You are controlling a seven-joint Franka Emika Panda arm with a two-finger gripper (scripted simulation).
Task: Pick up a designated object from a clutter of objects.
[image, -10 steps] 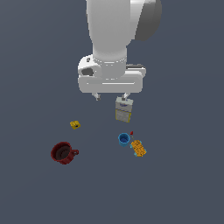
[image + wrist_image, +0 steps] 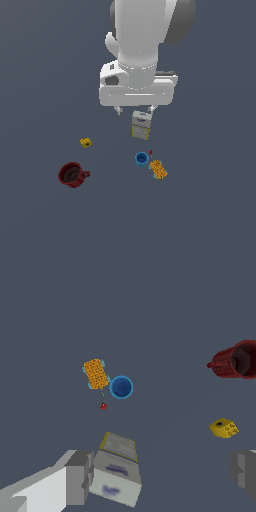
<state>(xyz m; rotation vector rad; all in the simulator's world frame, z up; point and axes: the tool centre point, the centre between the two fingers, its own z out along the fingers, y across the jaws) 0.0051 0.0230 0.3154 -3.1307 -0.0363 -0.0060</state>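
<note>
Left to right across the exterior view: dark red mug [image 2: 73, 174] well clear of the jaws on the exterior view's left, tiny yellow piece [image 2: 86, 142] nearer but also apart, then the gripper [image 2: 135, 109] with the designated box [image 2: 141, 125] just below its fingertips, then small blue cup [image 2: 142, 159] and orange speckled packet [image 2: 159, 169] a little beyond the box, side by side. Tiny red speck [image 2: 103, 406] between cup and box in the wrist view.

Jaws spread wide, holding nothing. In the wrist view, box [image 2: 117, 469] hard against one finger [image 2: 80, 476], possibly touching, with a broad gap to the other finger [image 2: 243, 470]. So: not centred between the jaws, sitting far toward one side.

Risks, as a judgement. Closing from here likely to shove the box sideways with the near finger before any squeeze, and a tall narrow box tips easily; toppled, it would be far harder to grip. Descending with that near finger over the box top would press down on it instead of straddling it. Cup and packet appear far enough off not to be caught.

Box itself: upright, tallest item in the clutter, grey-white printed faces, yellow edges, blue mark near the top of the face, print blurred and unreadable.
</note>
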